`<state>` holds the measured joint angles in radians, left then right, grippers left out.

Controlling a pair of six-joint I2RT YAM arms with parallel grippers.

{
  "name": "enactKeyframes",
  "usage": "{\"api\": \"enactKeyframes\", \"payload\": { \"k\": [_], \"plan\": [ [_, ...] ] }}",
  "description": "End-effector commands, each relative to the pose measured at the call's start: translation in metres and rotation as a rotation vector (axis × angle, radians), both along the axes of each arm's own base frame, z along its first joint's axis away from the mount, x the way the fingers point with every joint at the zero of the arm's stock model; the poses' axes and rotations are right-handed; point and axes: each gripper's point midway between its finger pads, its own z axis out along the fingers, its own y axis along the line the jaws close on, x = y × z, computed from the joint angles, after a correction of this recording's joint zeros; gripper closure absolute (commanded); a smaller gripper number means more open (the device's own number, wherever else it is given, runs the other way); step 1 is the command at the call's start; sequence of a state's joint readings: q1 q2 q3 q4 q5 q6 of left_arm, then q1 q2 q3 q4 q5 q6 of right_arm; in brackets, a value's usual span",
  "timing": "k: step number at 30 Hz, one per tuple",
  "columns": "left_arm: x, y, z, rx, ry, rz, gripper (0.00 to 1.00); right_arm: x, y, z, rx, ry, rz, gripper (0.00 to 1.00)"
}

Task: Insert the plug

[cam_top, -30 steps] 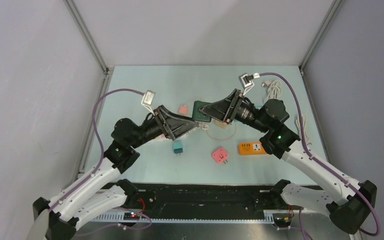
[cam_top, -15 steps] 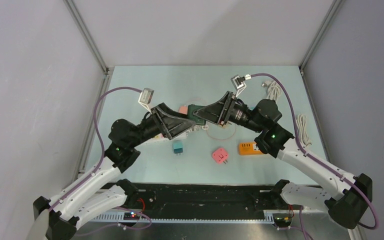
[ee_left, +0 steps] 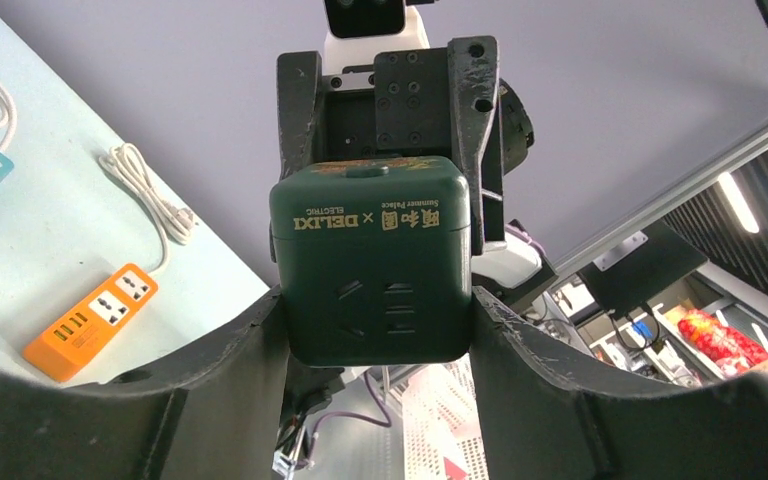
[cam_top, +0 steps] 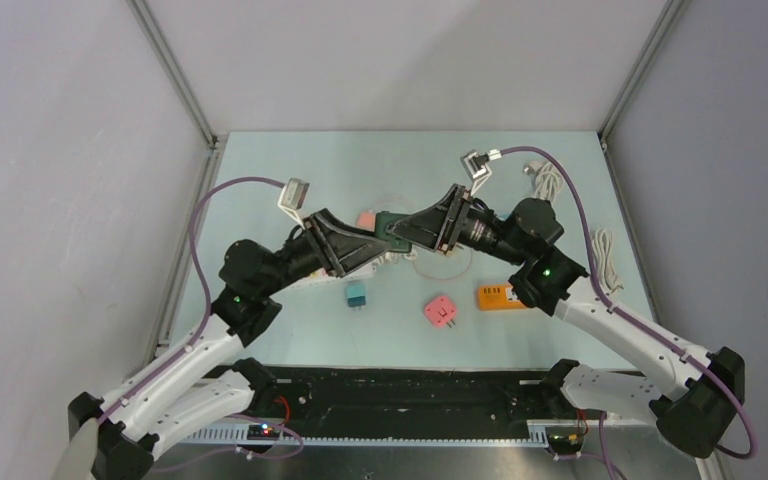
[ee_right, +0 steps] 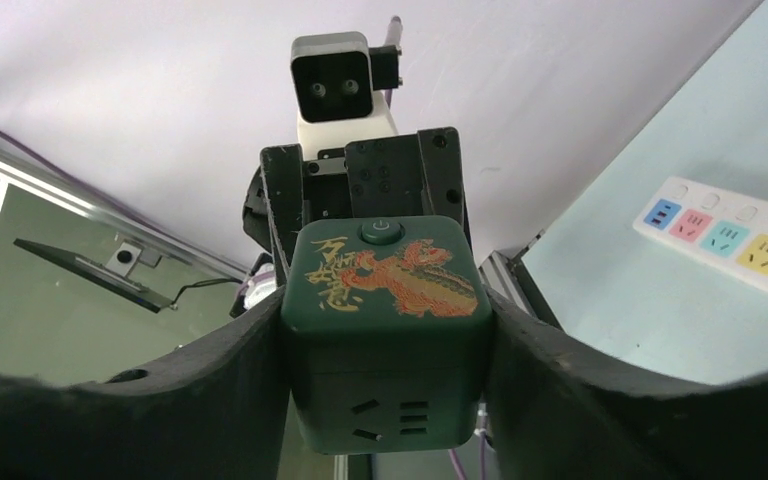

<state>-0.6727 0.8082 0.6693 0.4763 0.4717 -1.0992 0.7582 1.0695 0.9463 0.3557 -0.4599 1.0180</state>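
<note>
1. The left gripper (ee_left: pixel 375 310) is clamped on a green cube socket (ee_left: pixel 370 265). Its pads press the cube's two opposite side walls, and a slotted face with DELIXI lettering above it is turned toward its camera.
2. The right gripper (ee_right: pixel 385 320) is letting go of the same cube at the opposite end, fingers opening around both sides. In its view the top face carries a red-gold dragon print and a round button, with a slotted face below it.
3. Held this way, the cube hangs in the air between the two arms, above the middle of the table (cam_top: pixel 290 170), and touches nothing else.
4. Two candidate plugs lie on the table toward the near edge. A teal plug (cam_top: pixel 357 293) sits just in front of the left gripper, and a pink plug (cam_top: pixel 440 310) lies a little to its right. Neither is touched.
5. An orange power strip (cam_top: pixel 505 296) lies just beyond the pink plug on the right arm's side. A white power strip (ee_right: pixel 725 240) with coloured sockets shows in the right wrist view.
6. The step in hand looks like a handover of the socket — preparation, with no insertion begun. Which plug is meant I cannot tell.
7. Next, the right gripper should finish letting go while the left steadies the cube with a slotted face exposed. The freed arm must then take a plug by its body, prongs clear, and line them up squarely with the slots — a skewed approach could twist the cube in its grip.
</note>
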Motion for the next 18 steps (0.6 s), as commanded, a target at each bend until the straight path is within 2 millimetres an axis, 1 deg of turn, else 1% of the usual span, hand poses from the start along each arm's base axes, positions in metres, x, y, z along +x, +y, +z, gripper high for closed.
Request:
{"api": "enactKeyframes", "payload": {
  "k": [1,2,3,4,5,6,7,8,10,12,13,14,15,18],
  "plan": [
    [-0.006,0.001,0.005,0.013,-0.092,-0.028,0.99,-0.007,-0.007,0.007,-0.031,-0.050,0.013,0.30],
    [-0.011,0.000,0.001,0.042,-0.139,-0.047,1.00,-0.008,-0.010,0.000,-0.074,-0.055,0.005,0.27],
    [-0.013,0.000,-0.002,0.057,-0.159,-0.053,1.00,-0.006,-0.014,0.002,-0.086,-0.071,-0.004,0.23],
    [-0.014,-0.001,-0.009,0.095,-0.186,-0.057,1.00,-0.011,-0.017,-0.002,-0.120,-0.089,0.011,0.18],
    [-0.014,-0.001,-0.016,0.129,-0.211,-0.056,1.00,-0.011,-0.021,0.003,-0.127,-0.114,0.011,0.16],
    [-0.018,-0.002,-0.018,0.146,-0.229,-0.081,1.00,-0.016,-0.022,-0.004,-0.173,-0.136,0.043,0.12],
    [-0.018,-0.003,-0.023,0.170,-0.240,-0.091,1.00,-0.019,-0.025,-0.006,-0.212,-0.126,0.056,0.10],
    [-0.025,-0.004,-0.023,0.179,-0.259,-0.131,1.00,-0.022,-0.025,-0.008,-0.240,-0.163,0.073,0.07],
    [-0.031,-0.007,-0.029,0.203,-0.293,-0.179,1.00,-0.027,-0.026,-0.008,-0.272,-0.194,0.099,0.06],
    [-0.031,-0.010,-0.038,0.228,-0.300,-0.202,1.00,-0.030,-0.025,-0.009,-0.287,-0.207,0.129,0.06],
    [-0.032,-0.010,-0.039,0.232,-0.306,-0.211,1.00,-0.033,-0.024,-0.015,-0.305,-0.194,0.161,0.06],
    [-0.032,-0.010,-0.040,0.234,-0.309,-0.216,1.00,-0.035,-0.023,-0.016,-0.316,-0.209,0.176,0.06],
    [-0.034,-0.010,-0.039,0.234,-0.318,-0.225,1.00,-0.037,-0.023,-0.025,-0.347,-0.212,0.198,0.06],
    [-0.041,-0.006,-0.033,0.224,-0.354,-0.229,1.00,-0.043,-0.025,-0.036,-0.397,-0.257,0.221,0.01]
  ]
}}
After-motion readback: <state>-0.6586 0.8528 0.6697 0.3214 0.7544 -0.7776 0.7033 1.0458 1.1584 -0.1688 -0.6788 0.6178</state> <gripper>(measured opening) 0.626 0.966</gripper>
